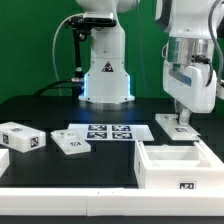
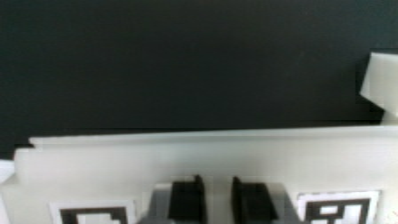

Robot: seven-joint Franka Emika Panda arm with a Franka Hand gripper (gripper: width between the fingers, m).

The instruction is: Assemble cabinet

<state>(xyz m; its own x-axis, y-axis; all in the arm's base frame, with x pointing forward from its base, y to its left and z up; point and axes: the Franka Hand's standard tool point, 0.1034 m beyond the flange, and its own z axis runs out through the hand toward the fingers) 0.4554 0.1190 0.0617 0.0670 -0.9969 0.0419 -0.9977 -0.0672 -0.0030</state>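
Exterior view — white, tagged cabinet [image 1: 160,176]

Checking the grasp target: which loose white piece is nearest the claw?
The flat panel directly under the claw; both other blocks lie far toward the exterior view's left.

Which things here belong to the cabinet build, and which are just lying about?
In the job:
cabinet
flat panel under the gripper
two tagged blocks, probably parts waiting

Just lying about:
marker board, flat on the table
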